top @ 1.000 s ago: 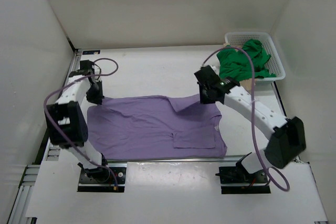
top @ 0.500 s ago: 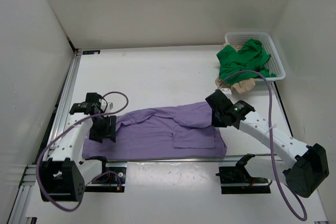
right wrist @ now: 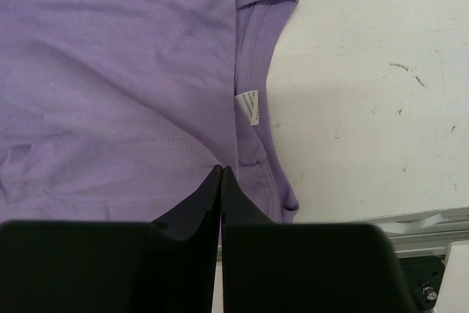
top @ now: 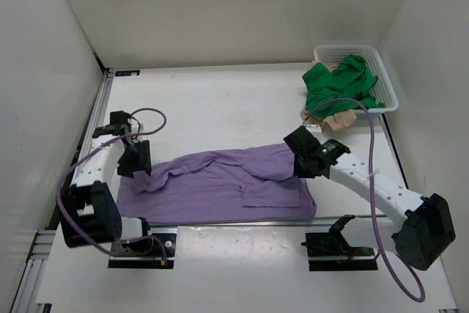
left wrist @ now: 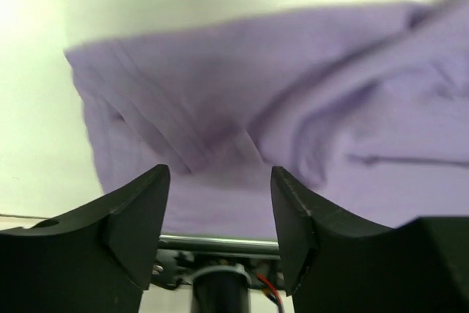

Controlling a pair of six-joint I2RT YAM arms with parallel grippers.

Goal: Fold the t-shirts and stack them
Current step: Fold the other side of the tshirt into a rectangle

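Note:
The lavender t-shirt point(top: 220, 181) lies folded lengthwise near the front edge of the table, rumpled at its left end. My left gripper point(top: 135, 160) hovers open just over that left end, and in the left wrist view nothing sits between the spread fingers point(left wrist: 139, 210) above the cloth point(left wrist: 256, 93). My right gripper point(top: 302, 163) is shut on the shirt's upper layer beside the collar point(right wrist: 253, 27); the closed tips point(right wrist: 221, 170) pinch the fabric point(right wrist: 110, 71). The green t-shirt point(top: 333, 86) spills out of the basket, with the beige t-shirt point(top: 337, 119) hanging under it.
The white mesh basket point(top: 390, 82) stands at the back right corner. A metal rail point(top: 234, 223) runs along the table's front edge just below the shirt, and another rail point(top: 95, 122) lines the left side. White walls close in on three sides.
Both arms drew the shirt's far edge toward the front, folding it over. The left gripper opened, let the cloth go and backed away toward the back of the table. The right stayed shut.

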